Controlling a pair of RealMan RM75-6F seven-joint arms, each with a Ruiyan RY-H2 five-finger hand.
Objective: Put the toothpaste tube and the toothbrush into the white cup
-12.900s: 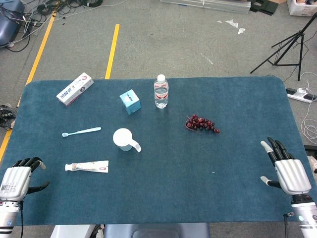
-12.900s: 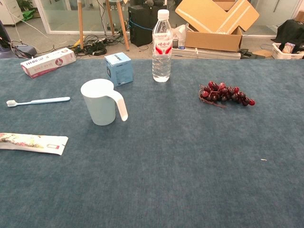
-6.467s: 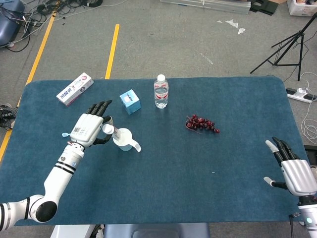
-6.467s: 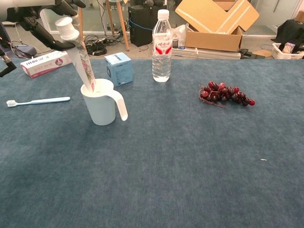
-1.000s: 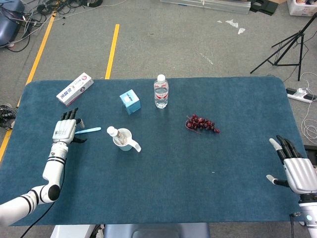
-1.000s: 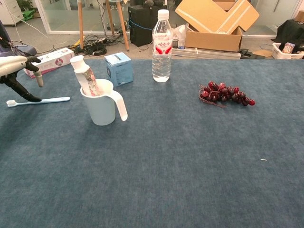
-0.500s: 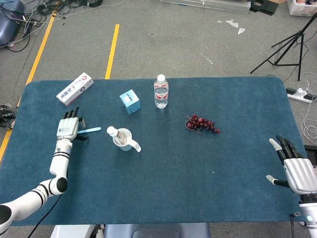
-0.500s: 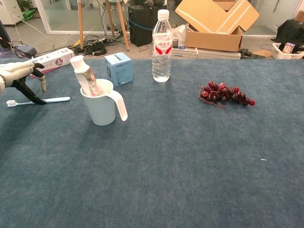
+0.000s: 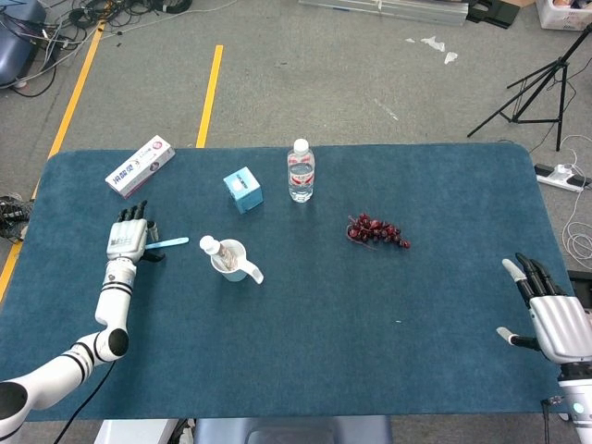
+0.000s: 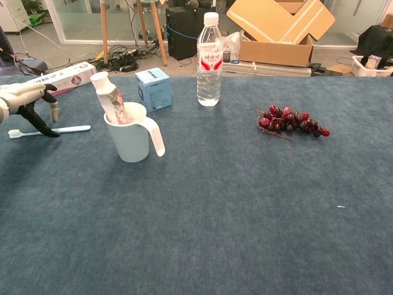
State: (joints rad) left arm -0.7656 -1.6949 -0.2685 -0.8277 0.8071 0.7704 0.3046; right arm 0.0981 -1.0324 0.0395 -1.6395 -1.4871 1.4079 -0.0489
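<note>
The toothpaste tube (image 10: 109, 98) stands tilted in the white cup (image 10: 129, 133), cap end up; the head view shows the toothpaste tube (image 9: 216, 249) in the white cup (image 9: 231, 259) too. The light blue toothbrush (image 10: 52, 130) lies flat on the mat left of the cup, also visible as the toothbrush (image 9: 169, 242) from above. My left hand (image 9: 128, 237) hovers over the brush's bristle end, fingers spread; the chest view shows the left hand (image 10: 26, 98) with the thumb reaching down beside the handle. My right hand (image 9: 555, 319) hovers open at the table's right edge.
A toothpaste box (image 9: 140, 166) lies at the back left. A small blue box (image 9: 243, 190) and a water bottle (image 9: 301, 170) stand behind the cup. A bunch of red grapes (image 9: 376, 231) lies right of centre.
My left hand has moved well across to the toothbrush and lowered close to the table. The tube has gone from the mat into the cup; the cup and right hand have not moved.
</note>
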